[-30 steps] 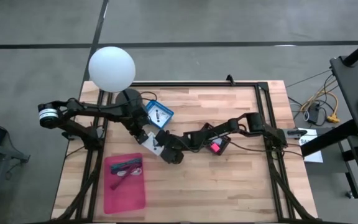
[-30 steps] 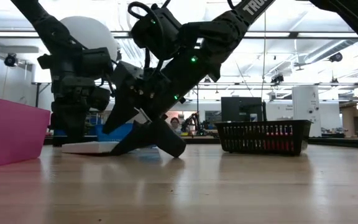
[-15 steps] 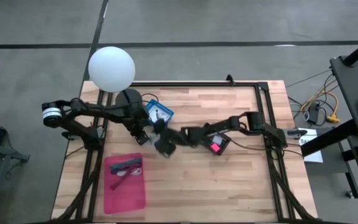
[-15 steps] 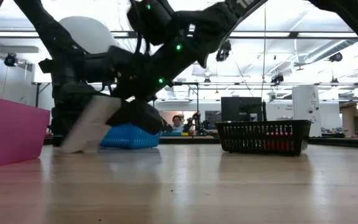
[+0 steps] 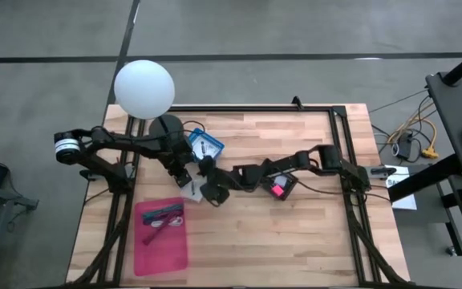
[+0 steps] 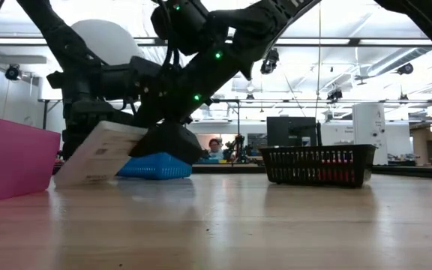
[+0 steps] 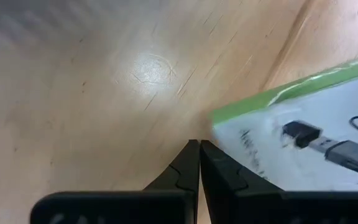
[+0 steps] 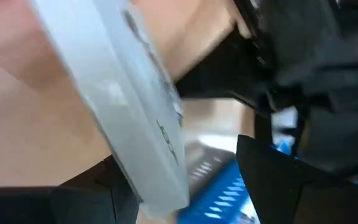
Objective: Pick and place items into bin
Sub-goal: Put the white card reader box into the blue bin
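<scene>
A flat white package (image 6: 100, 154) with a green edge (image 7: 272, 93) stands tilted at mid table. Its low edge is on the wood and its raised end is at my right gripper (image 6: 167, 139). That gripper (image 8: 179, 155) is open, with the package's end (image 8: 135, 106) between its fingers. My left gripper (image 7: 199, 144) is shut. It points down at the table right beside the package's corner (image 5: 189, 189). The pink bin (image 5: 139, 241) lies nearer the front left and holds a few dark items. My right gripper has the package's raised end lying against one finger (image 8: 98, 193). The other finger (image 8: 272, 174) stands apart from it, with a gap between. The fingers slant down from the table's right. The package is tilted, its low edge (image 6: 64, 180) on the table. My left gripper has its shut tips beside the package's green-edged corner (image 7: 219, 118). I cannot tell whether they touch it.
A blue basket (image 5: 207, 147) sits just behind the package. A black basket (image 5: 289, 178) holding something magenta stands under the right arm. A white globe (image 5: 144, 88) stands at the far left corner. Bare wood stretches along the front and right.
The package lay flat on the table a second ago. Its end at my right gripper has since come up, while the opposite edge has stayed on the wood. My right gripper has risen a little and rolled, its fingers as wide as before.
</scene>
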